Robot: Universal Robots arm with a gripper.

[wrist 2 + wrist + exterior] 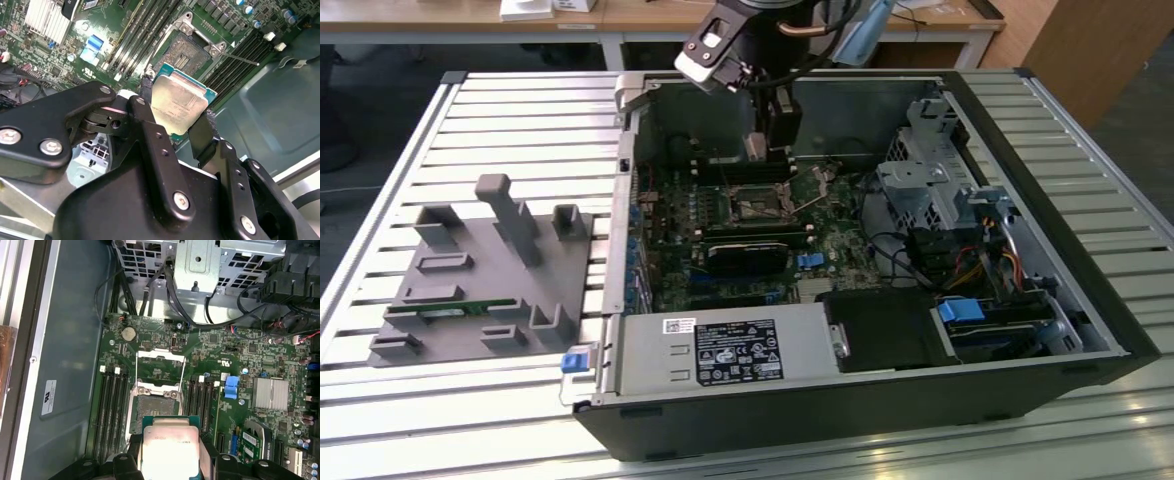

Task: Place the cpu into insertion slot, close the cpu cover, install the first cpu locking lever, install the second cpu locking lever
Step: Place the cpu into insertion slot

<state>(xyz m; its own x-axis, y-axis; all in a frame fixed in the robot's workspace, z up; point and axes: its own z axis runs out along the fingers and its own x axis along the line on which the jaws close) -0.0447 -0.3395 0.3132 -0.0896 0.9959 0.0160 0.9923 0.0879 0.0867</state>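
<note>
My gripper [176, 111] is shut on the cpu [181, 98], a flat square chip with a dull silver top and a green edge. In the exterior view the gripper [771, 150] hangs inside the open computer case, a little above the motherboard and just behind the insertion slot [754, 208]. In the first wrist view the cpu [169, 442] sits close over the near edge of the dark square insertion slot [154, 407]. The silvery cpu cover [160, 360] is swung open beyond the slot. Two thin locking levers [183, 382] stand raised along its sides.
Long black memory slots [111, 410] flank the socket on both sides. A heatsink [270, 392] and a blue connector [230, 388] lie on the board. Case walls, a drive cage [927, 185] and cables ring the board. A grey fixture [487, 270] stands on the slatted table.
</note>
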